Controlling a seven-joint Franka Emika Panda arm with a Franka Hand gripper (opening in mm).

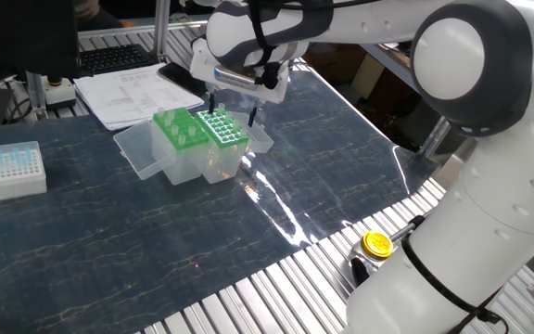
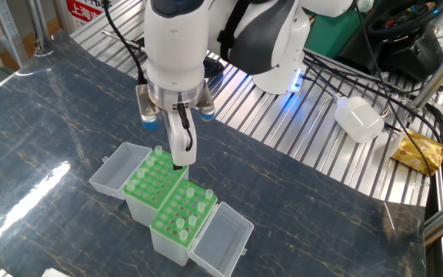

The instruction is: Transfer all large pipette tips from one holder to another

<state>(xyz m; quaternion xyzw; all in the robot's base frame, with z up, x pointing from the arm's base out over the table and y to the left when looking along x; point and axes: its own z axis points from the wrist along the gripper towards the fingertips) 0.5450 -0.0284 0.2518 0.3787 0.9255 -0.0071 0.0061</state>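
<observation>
Black-tipped and spread apart, the claw (image 1: 233,112) hangs just above the pair of green-topped holders, one finger on either side of just one of them, gripping nothing that I can make out. In the other fixed view the claw (image 2: 178,158) sits over the near edge of the far holder (image 2: 153,178), where it meets the near holder (image 2: 180,218).

The large pipette tips (image 2: 183,215) stand upright in the near holder, long axes vertical, collars up, directly below and slightly toward the camera from the claw in that view. So the coming move, as I judge it, is a short shift along the row and then a straight drop onto one collar; the fingers must straddle a single tip without nudging its neighbours.

The far holder shows a few tips along its left edge; most of its holes look vacant, though small details are hard to resolve. The near holder carries a scatter of tips, so the transfer appears to be at an early stage.

Both holders have clear hinged lids folded open, hanging at a slant from their sides. Well away from the holders, a small white box (image 1: 9,170) of bluish tips sits at the desk's edge, and a yellow cap (image 1: 376,244) lies on the slatted metal beyond.
</observation>
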